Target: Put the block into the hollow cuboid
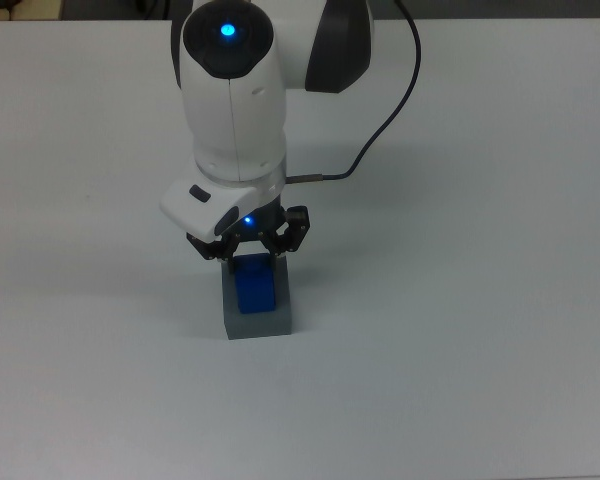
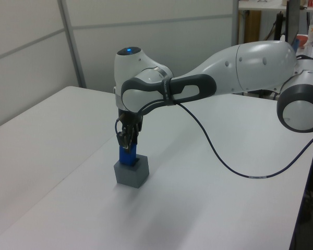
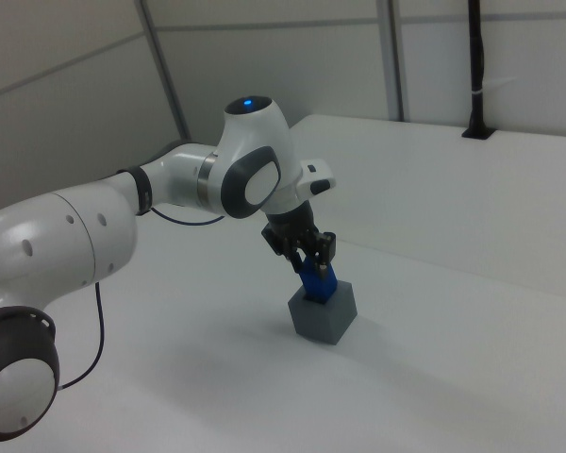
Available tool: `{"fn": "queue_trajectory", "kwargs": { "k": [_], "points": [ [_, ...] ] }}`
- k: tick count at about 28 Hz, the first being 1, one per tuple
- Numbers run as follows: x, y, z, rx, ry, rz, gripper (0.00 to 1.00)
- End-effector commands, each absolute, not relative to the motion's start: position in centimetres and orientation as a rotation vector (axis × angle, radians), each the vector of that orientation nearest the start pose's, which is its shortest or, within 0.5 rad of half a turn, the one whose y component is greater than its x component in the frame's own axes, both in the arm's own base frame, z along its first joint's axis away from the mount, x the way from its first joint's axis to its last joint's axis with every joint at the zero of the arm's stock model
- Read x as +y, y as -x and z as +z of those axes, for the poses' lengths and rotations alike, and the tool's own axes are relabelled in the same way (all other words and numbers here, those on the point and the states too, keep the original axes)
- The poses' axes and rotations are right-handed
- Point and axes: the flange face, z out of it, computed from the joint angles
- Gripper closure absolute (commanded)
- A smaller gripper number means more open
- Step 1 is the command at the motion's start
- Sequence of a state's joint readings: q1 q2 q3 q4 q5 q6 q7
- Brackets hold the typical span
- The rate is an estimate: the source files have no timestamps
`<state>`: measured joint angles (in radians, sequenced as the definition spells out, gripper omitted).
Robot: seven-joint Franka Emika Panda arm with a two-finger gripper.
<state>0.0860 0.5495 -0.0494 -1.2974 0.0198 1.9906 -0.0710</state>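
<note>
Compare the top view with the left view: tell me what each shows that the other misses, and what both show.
Only the top view looks down onto the block's upper face inside the hollow cuboid, with grey wall visible on either side of it. Only the left view shows how far the block stands up out of the hollow cuboid, plus the rest of the arm and the wall panels behind. Both show the gripper at the block's top and the black cable.

matt blue block (image 1: 253, 288), matt grey hollow cuboid (image 1: 259, 322), glossy white arm shell (image 1: 232, 110).
</note>
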Motion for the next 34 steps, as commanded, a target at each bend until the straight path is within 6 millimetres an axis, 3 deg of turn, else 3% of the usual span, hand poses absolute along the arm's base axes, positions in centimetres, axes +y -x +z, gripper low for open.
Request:
{"fn": "queue_trajectory", "kwargs": {
  "k": [1, 4, 5, 17, 19, 34],
  "points": [
    [3.8, -72.1, 44.5, -0.193, 3.126, -0.169, 0.51],
    [3.8, -72.0, 44.4, -0.185, 3.125, -0.148, 0.06],
    [3.8, -71.9, 44.4, -0.185, 3.126, -0.138, 0.00],
    [3.8, -70.6, 46.5, -0.136, 3.127, -0.068, 0.00],
    [3.8, -69.8, 47.8, -0.070, 3.131, -0.044, 0.00],
    [2.1, -60.4, 55.7, -0.034, 3.179, 0.020, 0.00]
  ]
}}
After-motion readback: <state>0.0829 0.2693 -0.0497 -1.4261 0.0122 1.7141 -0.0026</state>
